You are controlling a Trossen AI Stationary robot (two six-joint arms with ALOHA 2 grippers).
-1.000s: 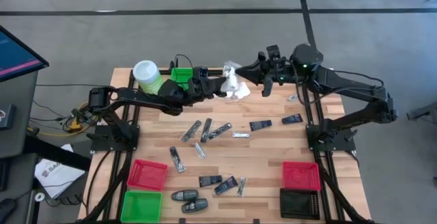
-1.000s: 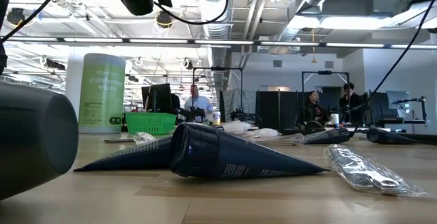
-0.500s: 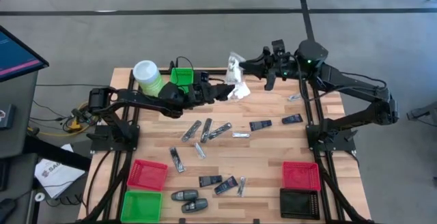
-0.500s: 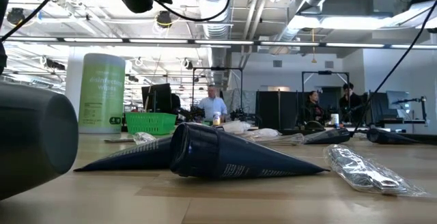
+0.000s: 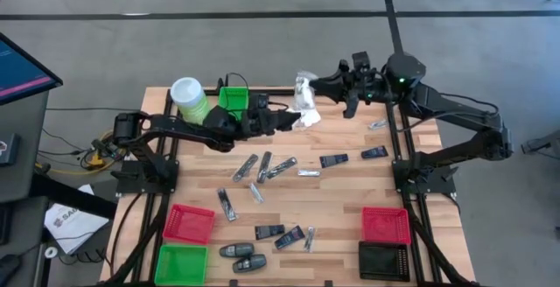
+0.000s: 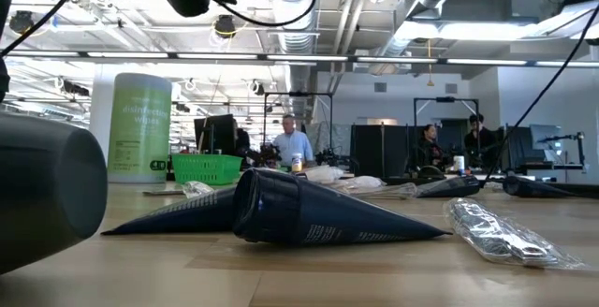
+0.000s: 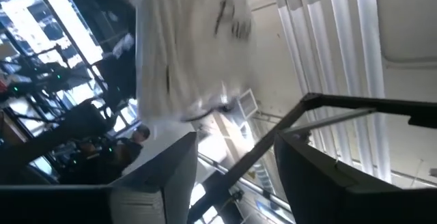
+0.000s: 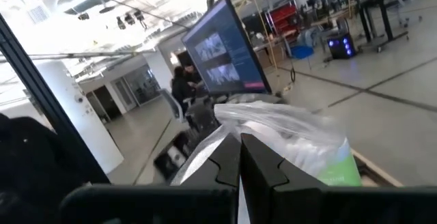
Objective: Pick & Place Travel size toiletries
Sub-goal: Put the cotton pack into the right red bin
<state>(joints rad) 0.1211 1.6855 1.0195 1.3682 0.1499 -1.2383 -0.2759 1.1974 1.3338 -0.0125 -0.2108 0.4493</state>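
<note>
Overhead, the right gripper (image 5: 320, 88) is pinching shut on the top of a clear crinkly bag (image 5: 306, 103) at the far edge of the table (image 5: 341, 195), and the bag is hanging from the fingertips, its long axis running away from them toward the left gripper (image 5: 292, 119). That gripper is standing partly open just beside the bag's white lower end; whether it is touching cannot be told here. Behind the left fingers a small green bin (image 5: 233, 99) and a tall green canister (image 5: 189, 97) are sitting close together. Well apart from both grippers, slim silvery packets (image 5: 265, 168) and flat dark packets (image 5: 333, 160) are lying scattered at mixed angles, with black oval pieces (image 5: 237, 251) near a red bin (image 5: 189, 223).

Level with the tabletop, neither gripper's fingertips are showing. A dark cone-shaped packet (image 6: 309, 214) is lying on its side, tip pointing right, beside a clear crinkly sachet (image 6: 496, 233). People (image 6: 292, 145) are standing in the room behind.

Through the left wrist, the two fingers (image 7: 164, 183) are standing apart, and white crinkly material (image 7: 188, 53) is hanging beyond them, blurred.

Through the right wrist, the fingers (image 8: 229, 162) are pressing together on clear film (image 8: 287, 138).
</note>
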